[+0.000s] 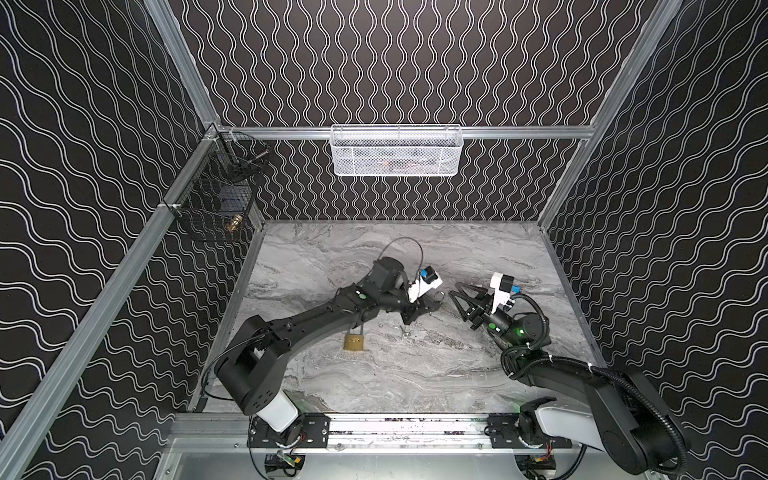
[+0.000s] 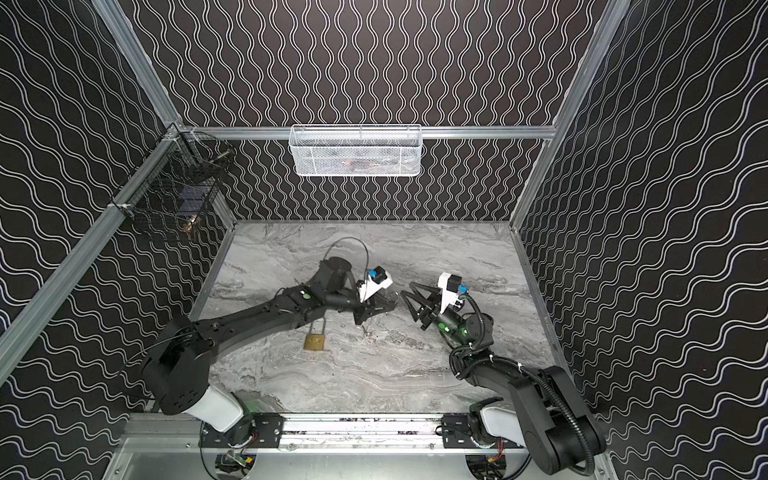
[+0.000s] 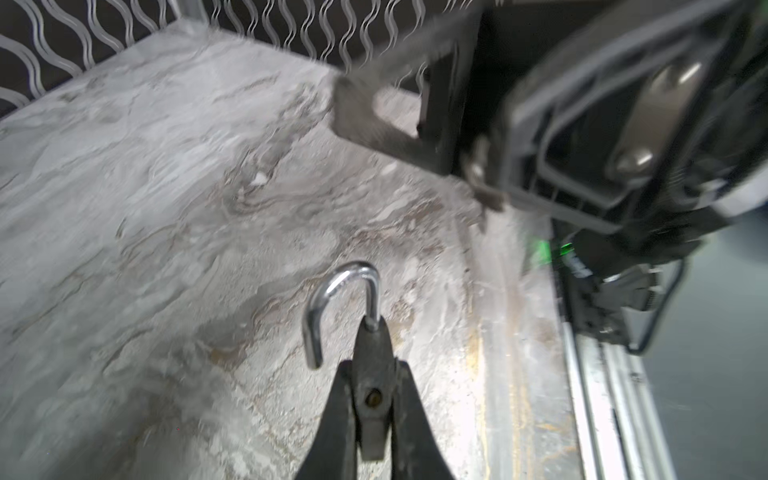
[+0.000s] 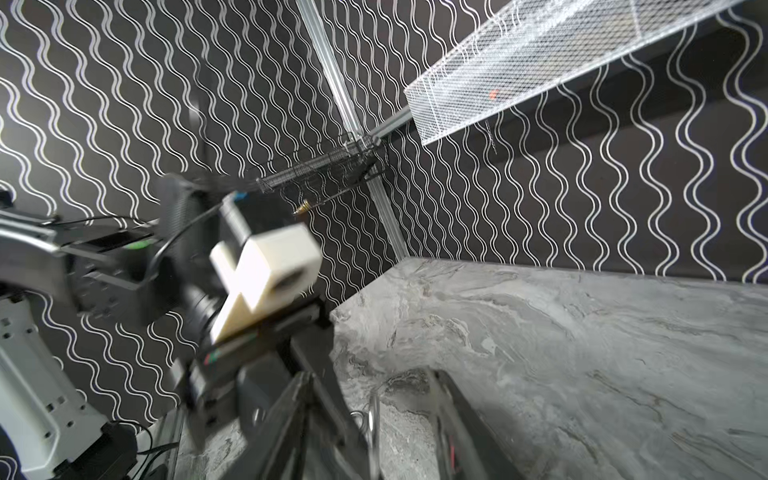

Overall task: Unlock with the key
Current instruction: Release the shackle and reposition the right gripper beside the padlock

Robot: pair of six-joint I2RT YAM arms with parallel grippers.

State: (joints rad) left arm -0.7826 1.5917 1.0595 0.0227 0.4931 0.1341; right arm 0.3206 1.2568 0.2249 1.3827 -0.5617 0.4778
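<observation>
While tight in closed left tool (image 3: 372, 370), padlock (image 3: 372, 419) lengthwise, shackle (image 3: 345, 274) toward half-open empty right tool (image 1: 454, 289).

White mesh basket (image 1: 395, 151) hangs on rear rail (image 1: 519, 132), contents unclear through mesh. Black wire basket (image 1: 216, 199) on left side rail (image 1: 137, 249) near rear corner; brass-coloured item (image 1: 234, 224) inside. Tabletop (image 1: 395, 382) grey marbled. Walls (image 1: 415, 62) black with white wavy lines

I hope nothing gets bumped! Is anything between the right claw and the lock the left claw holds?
Nothing visible. The left gripper pinches the padlock, and in both top views only bare table shows in the gap to the open right gripper.
</observation>
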